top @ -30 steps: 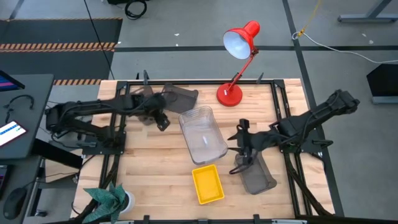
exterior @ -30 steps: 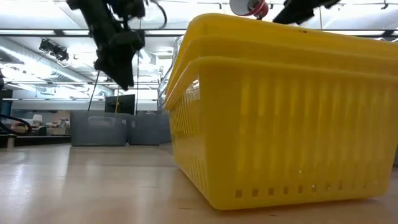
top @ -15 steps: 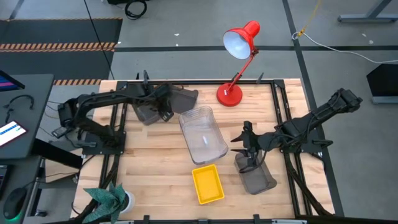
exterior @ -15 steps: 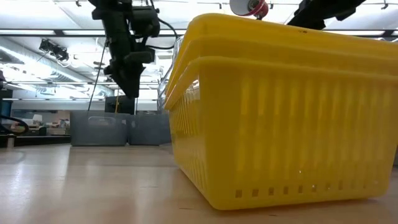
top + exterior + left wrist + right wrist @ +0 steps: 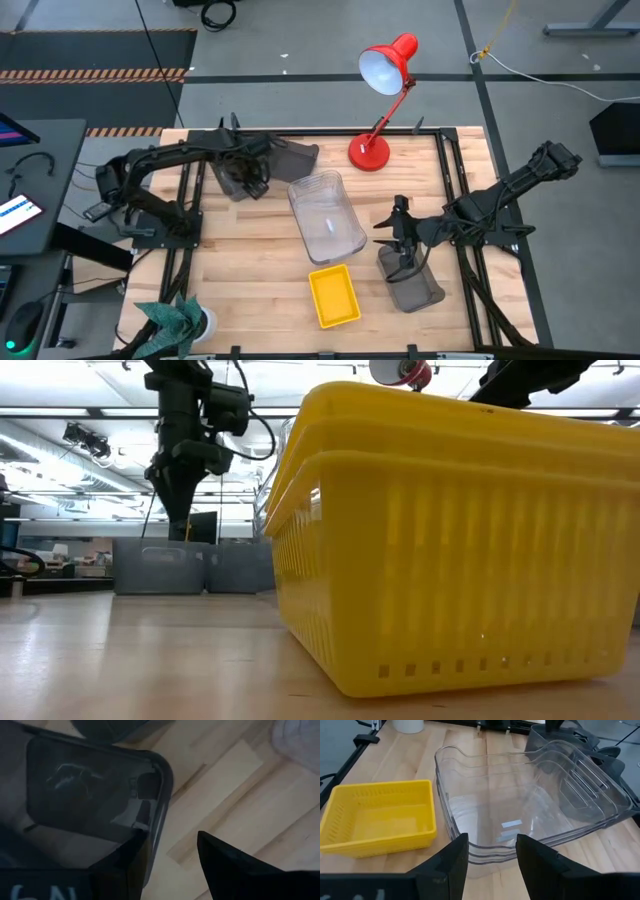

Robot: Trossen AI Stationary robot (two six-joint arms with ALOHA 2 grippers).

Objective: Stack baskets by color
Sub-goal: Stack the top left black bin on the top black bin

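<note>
Two dark grey baskets stand on the table at the far left, one point(image 5: 237, 180) under my left gripper point(image 5: 250, 185) and one point(image 5: 295, 157) beside it. My left gripper point(image 5: 170, 837) points down and is open. One finger point(image 5: 131, 862) is over the inside of the grey basket point(image 5: 90, 790) and the other point(image 5: 225, 865) is outside its rim point(image 5: 161, 800). Nested clear baskets point(image 5: 326, 215) sit mid-table and nested yellow baskets point(image 5: 334, 296) at the near edge. My right gripper point(image 5: 390, 235) hovers open over a third grey basket point(image 5: 412, 283), facing the clear baskets point(image 5: 530, 800).
A red desk lamp point(image 5: 378, 100) stands at the far edge with its base point(image 5: 368, 153) on the table. A green plant point(image 5: 175, 322) sits at the near left corner. Black frame rails point(image 5: 450, 170) run along the table's sides. In the low view the yellow baskets point(image 5: 460, 540) fill the foreground.
My left gripper has moved toward the far left grey basket and tipped until it points straight down over the basket's rim. My right gripper has sunk a little over the grey basket at the right. No basket has moved.
</note>
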